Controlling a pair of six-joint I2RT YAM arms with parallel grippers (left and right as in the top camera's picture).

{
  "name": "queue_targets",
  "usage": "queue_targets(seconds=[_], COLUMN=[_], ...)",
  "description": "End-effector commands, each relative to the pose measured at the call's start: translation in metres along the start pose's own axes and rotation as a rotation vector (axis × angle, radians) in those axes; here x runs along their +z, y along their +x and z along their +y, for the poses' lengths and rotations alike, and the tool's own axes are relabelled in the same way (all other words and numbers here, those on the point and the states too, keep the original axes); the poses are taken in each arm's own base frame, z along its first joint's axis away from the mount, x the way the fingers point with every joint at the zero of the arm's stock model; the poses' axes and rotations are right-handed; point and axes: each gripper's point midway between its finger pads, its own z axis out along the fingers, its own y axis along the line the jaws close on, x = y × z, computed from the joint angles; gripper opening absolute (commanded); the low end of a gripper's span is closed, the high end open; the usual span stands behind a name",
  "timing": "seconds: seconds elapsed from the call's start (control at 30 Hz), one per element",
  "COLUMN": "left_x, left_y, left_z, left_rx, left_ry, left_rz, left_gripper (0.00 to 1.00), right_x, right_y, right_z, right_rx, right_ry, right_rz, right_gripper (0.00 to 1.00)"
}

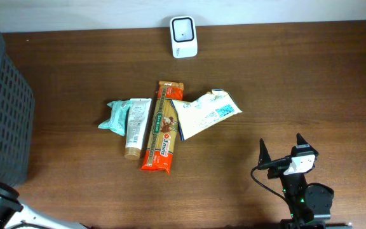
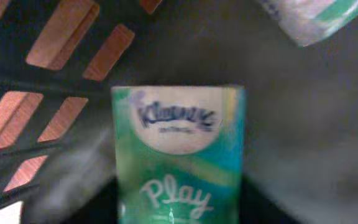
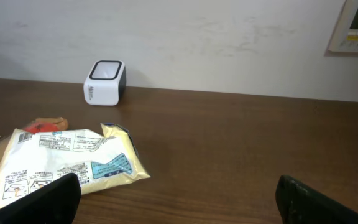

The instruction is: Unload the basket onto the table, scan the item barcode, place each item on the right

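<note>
**Scan risk: crowded pile, left grip unclear**

Right claw point(image 1: 280, 140): spread wide, holding nothing, parked near the front of the surface point(image 1: 310, 83), well apart from the items.

Left claw: down in or over the basket point(image 1: 5, 108). Fingers not distinguishable in the blurred wrist view, so cannot tell whether spread or gripping. Kleenex pack point(image 2: 179, 155) right under the camera, 2nd pack point(image 2: 316, 18) at the frame corner.

Items left to scan: 4 clustered mid-surface, between basket and right claw: teal pack point(image 1: 114, 117), tube point(image 1: 136, 127), orange pasta pack point(image 1: 161, 130), white pouch point(image 1: 205, 112). Scanner point(image 1: 183, 37) at the far edge.

Likely failure points:
1. Double pick. Tube touching both the teal pack and the pasta pack, pouch overlapping the pasta pack. Probable neighbour drag when closing on any 1.
2. No read. No barcode clearly visible from overhead, so good odds of showing the wrong face to the scanner.
3. Soft pouch. Probably sagging or creasing in a pinch, code bent away from the window.
4. Left exit. If it clamps on the Kleenex pack, risk of hauling it back out. Also possible snag on the lattice wall.
5. Arm clash. 2 arms, 1 small pile, opposite approach sides.
</note>
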Motion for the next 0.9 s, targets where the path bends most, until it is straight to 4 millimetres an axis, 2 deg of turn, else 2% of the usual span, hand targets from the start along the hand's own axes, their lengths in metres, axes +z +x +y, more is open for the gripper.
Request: queue_targets(seconds=[0.0,0.03,0.1,0.13,0.17,0.23,0.27,0.3,0.33,0.37,0.4,0.43,0.47,0.5,0.57,0.6,0.63,0.67,0.7,0.73,0.8,0.87], left_x=[0.007,0.006,-0.009,-0.031,-0.071,-0.162,-0.223,-0.276,-0.318,-0.347,-0.351,-0.349,-0.342,-0.338,-0.321,-0.316,-0.314,-0.312,-0.31,-0.308,-0.305,-0.302], left_y=[0.002,0.0,-0.015,-0.035,-0.066,-0.113,-0.129,-0.132,-0.123,-0.101,-0.08,-0.059,-0.026,0.002,0.09,0.126,0.154,0.195,0.234,0.258,0.292,0.341], left_z=[-0.004,-0.008,-0.021,-0.026,-0.031,-0.036,-0.045,-0.059,-0.079,-0.12,-0.159,-0.196,-0.257,-0.302,-0.409,-0.445,-0.47,-0.498,-0.518,-0.53,-0.548,-0.564], left_rx=[-0.055,-0.084,-0.099,-0.148,-0.175,-0.202,-0.188,-0.147,-0.094,-0.045,0.01,0.08,0.199,0.3,0.588,0.715,0.818,1.005,1.169,1.239,1.315,1.419], left_ry=[0.092,0.114,0.218,0.284,0.371,0.527,0.641,0.736,0.799,0.859,0.896,0.916,0.933,0.95,0.954,0.964,0.984,1.007,1.026,1.035,1.045,1.053], left_rz=[-0.016,-0.022,-0.066,-0.122,-0.219,-0.405,-0.518,-0.597,-0.629,-0.566,-0.469,-0.373,-0.248,-0.176,-0.023,0.006,0.023,0.038,0.051,0.07,0.099,0.141], left_gripper=[0.12,0.02,0.0,0.0,0.0,0.0,0.0,0.0,0.0,0.0,0.0,0.0,0.0,0.0,0.0,0.0,0.0,0.0,0.0,0.0,0.0,0.0], right_x=[0.0,0.0,0.0,0.0,0.0,0.0,0.0,0.0,0.0,0.0,0.0,0.0,0.0,0.0,0.0,0.0,0.0,0.0,0.0,0.0,0.0,0.0], right_y=[0.003,0.003,0.003,0.003,0.003,0.003,0.003,0.003,0.003,0.003,0.003,0.003,0.003,0.003,0.003,0.003,0.003,0.003,0.003,0.003,0.003,0.003], right_z=[-0.001,-0.001,-0.001,-0.001,-0.001,-0.001,-0.001,-0.001,-0.001,-0.001,-0.001,-0.001,-0.001,-0.001,-0.001,-0.001,-0.001,-0.001,-0.001,-0.001,-0.001,-0.001], right_rx=[0.005,0.005,0.005,0.005,0.005,0.005,0.005,0.005,0.005,0.005,0.005,0.005,0.005,0.005,0.005,0.005,0.005,0.005,0.005,0.005,0.005,0.005], right_ry=[0.004,0.004,0.004,0.004,0.004,0.004,0.004,0.004,0.004,0.004,0.004,0.004,0.004,0.004,0.004,0.004,0.004,0.004,0.004,0.004,0.004,0.004], right_rz=[0.003,0.003,0.003,0.003,0.003,0.003,0.003,0.003,0.003,0.003,0.003,0.003,0.003,0.003,0.003,0.003,0.003,0.003,0.003,0.003,0.003,0.003], right_gripper=[0.99,0.99,0.99,0.99,0.99,0.99,0.98,0.99,0.99,0.99,0.99,0.99,0.99,0.99,0.99,0.99,0.99,0.99,0.99,0.99,0.99,0.99])
